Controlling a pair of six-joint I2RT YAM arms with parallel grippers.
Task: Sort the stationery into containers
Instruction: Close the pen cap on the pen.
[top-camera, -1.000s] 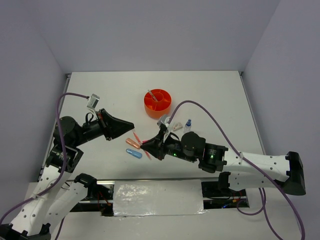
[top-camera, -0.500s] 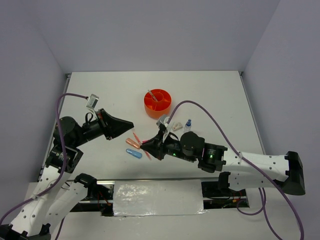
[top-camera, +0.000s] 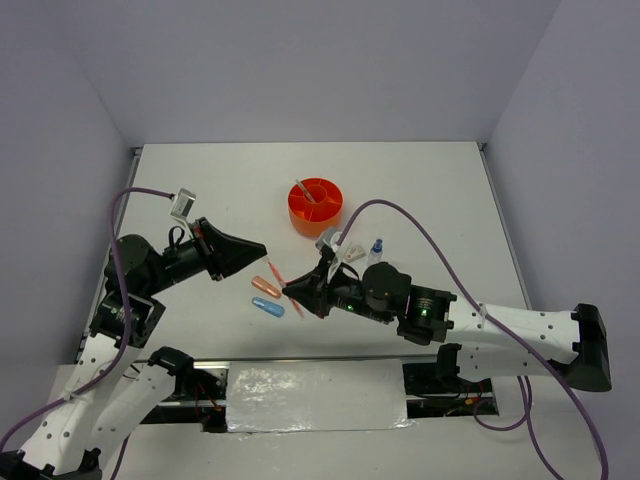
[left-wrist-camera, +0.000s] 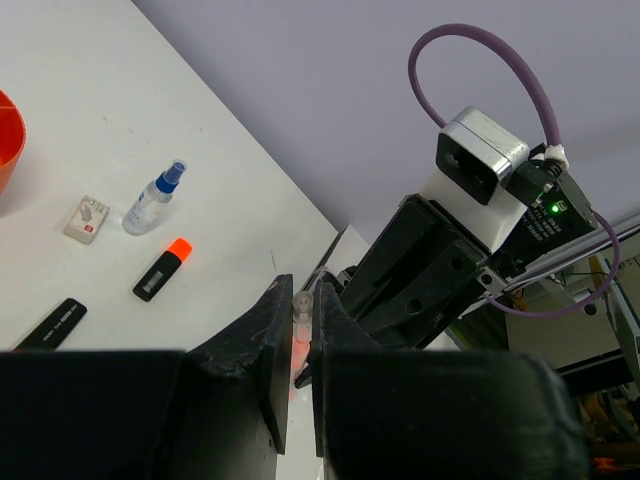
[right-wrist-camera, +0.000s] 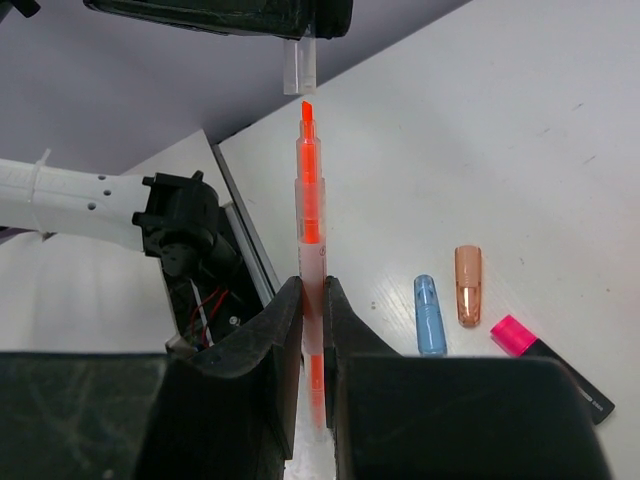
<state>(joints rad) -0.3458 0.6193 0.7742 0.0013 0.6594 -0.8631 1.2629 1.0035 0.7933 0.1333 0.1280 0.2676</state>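
Since a second ago the right gripper (right-wrist-camera: 311, 292) has edged slightly toward the left gripper (left-wrist-camera: 296, 292), which has barely shifted. The right jaws are clenched on the pink pen (right-wrist-camera: 310, 200), whose bared tip points at, and stops just short of, the clear cap (right-wrist-camera: 298, 68) pinched in the left jaws. The orange capsule (right-wrist-camera: 467, 285) and blue capsule (right-wrist-camera: 430, 315) lie side by side on the table beneath. The orange tub (top-camera: 308, 224) sits beyond them, a pen or stick standing in one compartment. From above, the right gripper hides only a short stretch of the pen.
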